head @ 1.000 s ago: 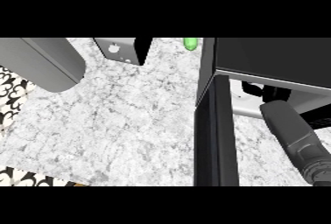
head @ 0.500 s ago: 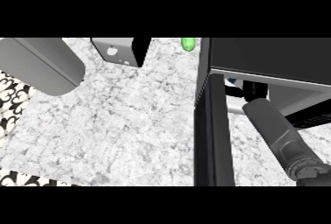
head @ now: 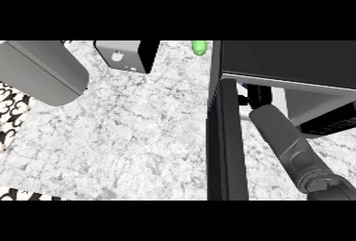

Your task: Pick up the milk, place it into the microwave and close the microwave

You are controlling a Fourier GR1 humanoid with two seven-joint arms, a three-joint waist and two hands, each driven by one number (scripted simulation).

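The microwave (head: 292, 61) stands at the upper right, its dark door (head: 226, 141) swung open and seen edge-on. My right forearm slants up from the lower right into the opening. My right hand (head: 254, 96) is just inside, behind the door's top edge, curled round the milk. Only a small blue and white bit of the milk (head: 240, 86) shows beside the hand. A large grey rounded object (head: 42, 70) fills the upper left corner, and my left arm is out of view.
A grey and black appliance (head: 128, 54) stands at the back of the marble counter (head: 132, 132). A small green object (head: 199, 47) sits next to the microwave's left corner. The counter's edge and a patterned floor (head: 10, 113) run along the left.
My right forearm has swung left and reached further into the microwave, bringing the hand close behind the door. My view has shifted slightly.
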